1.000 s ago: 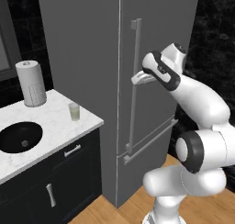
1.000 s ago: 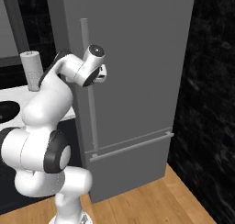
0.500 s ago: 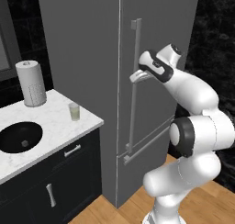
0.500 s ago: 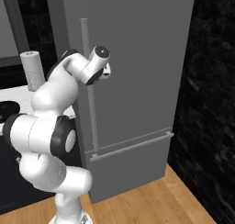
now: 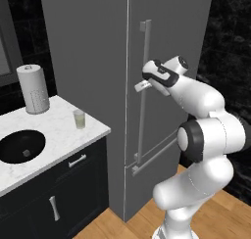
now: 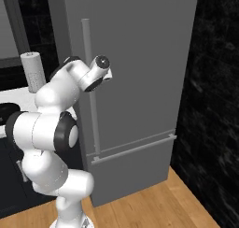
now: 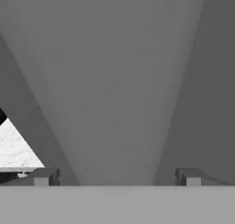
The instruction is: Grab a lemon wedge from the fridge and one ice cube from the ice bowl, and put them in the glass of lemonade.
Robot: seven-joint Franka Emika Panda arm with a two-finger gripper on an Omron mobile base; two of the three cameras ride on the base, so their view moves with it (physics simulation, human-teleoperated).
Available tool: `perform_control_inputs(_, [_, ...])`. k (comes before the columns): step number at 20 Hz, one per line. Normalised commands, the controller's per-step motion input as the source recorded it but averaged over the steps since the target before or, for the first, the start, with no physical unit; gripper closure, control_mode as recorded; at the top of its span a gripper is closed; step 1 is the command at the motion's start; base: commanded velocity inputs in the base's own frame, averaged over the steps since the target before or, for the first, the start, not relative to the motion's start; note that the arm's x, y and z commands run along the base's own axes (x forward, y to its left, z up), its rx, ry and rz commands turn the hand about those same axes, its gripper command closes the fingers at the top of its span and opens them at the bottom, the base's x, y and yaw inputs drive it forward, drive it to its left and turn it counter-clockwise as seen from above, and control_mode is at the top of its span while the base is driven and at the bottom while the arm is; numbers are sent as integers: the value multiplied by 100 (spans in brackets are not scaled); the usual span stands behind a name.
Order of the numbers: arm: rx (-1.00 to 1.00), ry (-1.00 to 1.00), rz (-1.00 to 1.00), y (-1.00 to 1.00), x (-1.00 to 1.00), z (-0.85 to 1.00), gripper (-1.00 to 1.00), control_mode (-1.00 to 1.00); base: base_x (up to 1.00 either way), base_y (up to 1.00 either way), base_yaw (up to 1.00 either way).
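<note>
Gripper (image 5: pixel 141 86), jaws spread wide and empty, sits mid-frame at the fridge's (image 5: pixel 88 61) long bar handle (image 5: pixel 143 91), likely to straddle and pull it.
</note>
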Motion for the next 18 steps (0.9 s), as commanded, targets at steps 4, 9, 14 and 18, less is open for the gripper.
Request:
perform_control_inputs(4, [0,-3,0,28,32,-12,-100,-100,0,0,0])
perform_control_inputs(9, [0,0,0,20,5,0,100,-100,0,0,0])
perform_control_inputs(14, [0,0,0,8,0,0,100,-100,0,0,0])
perform_control_inputs(18, [0,-5,-1,-5,0,0,100,-100,0,0,0])
